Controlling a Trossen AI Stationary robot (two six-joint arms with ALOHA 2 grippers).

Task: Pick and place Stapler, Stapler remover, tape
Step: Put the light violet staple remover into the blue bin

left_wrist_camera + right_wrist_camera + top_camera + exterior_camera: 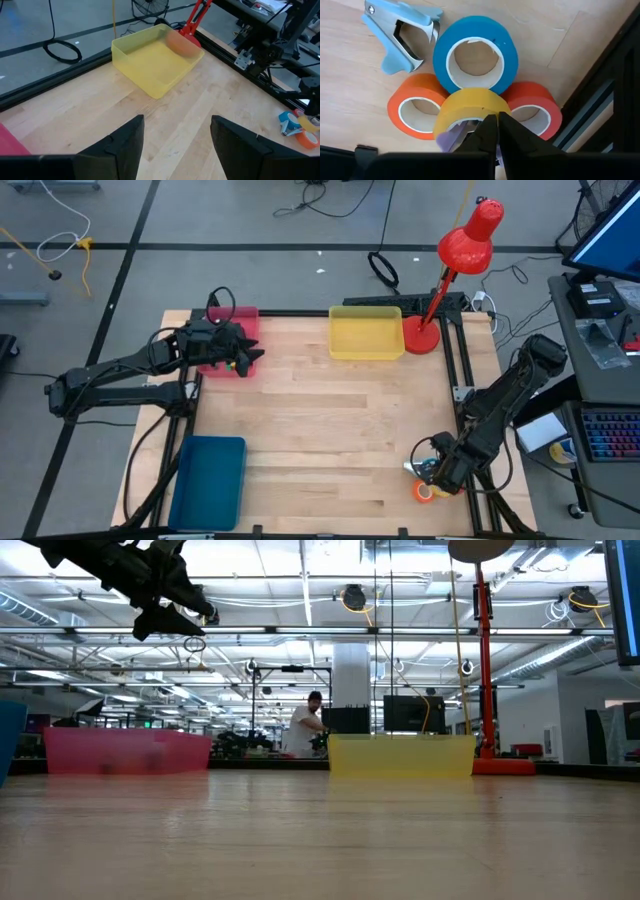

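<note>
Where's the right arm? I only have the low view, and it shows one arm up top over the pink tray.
Observer: That one is the left gripper. The right gripper is at the table's near right corner, outside your frame.
Operator: On anything?
Observer: Its fingers are shut at the yellow tape roll. They hide the roll's wall there, so I can't confirm a grip.
Operator: What else is in that corner?
Observer: The blue roll, orange roll and red roll are clustered against the yellow one, with a light blue staple remover beside the blue roll.
</note>
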